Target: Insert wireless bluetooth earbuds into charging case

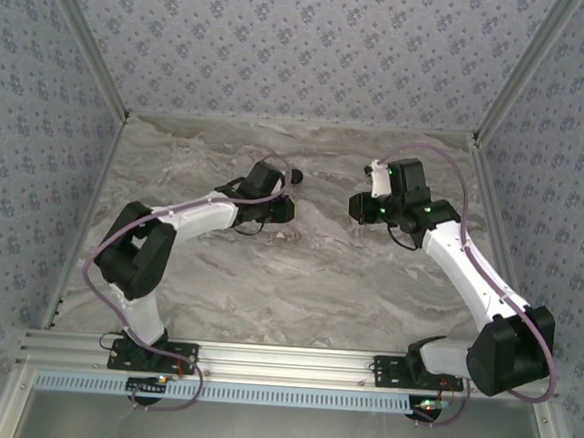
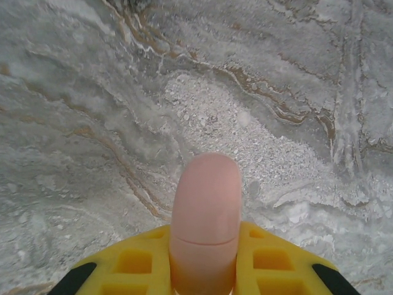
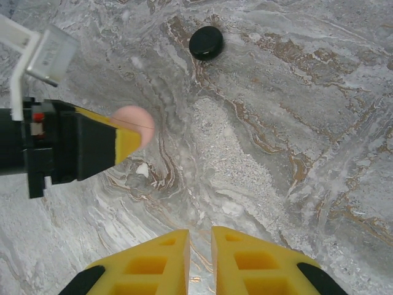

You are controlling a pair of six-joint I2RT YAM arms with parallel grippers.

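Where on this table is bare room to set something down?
Free: the near marble between the arm bases, and the far strip along the back wall. Crowded: the middle, where the left end effector with its pink object, the right end effector and the black puck gather.

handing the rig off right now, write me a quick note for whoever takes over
left gripper: shut on the pink case, held over the middle of the table.
right gripper: slightly open, nothing in it, pointed toward the left one.
black puck: lying on the table near the left gripper, touched by neither.
Done: the case is in hand.
Left: getting the earbuds in. Where they are, and whether any are already in the case, can't be told from here, so check first.
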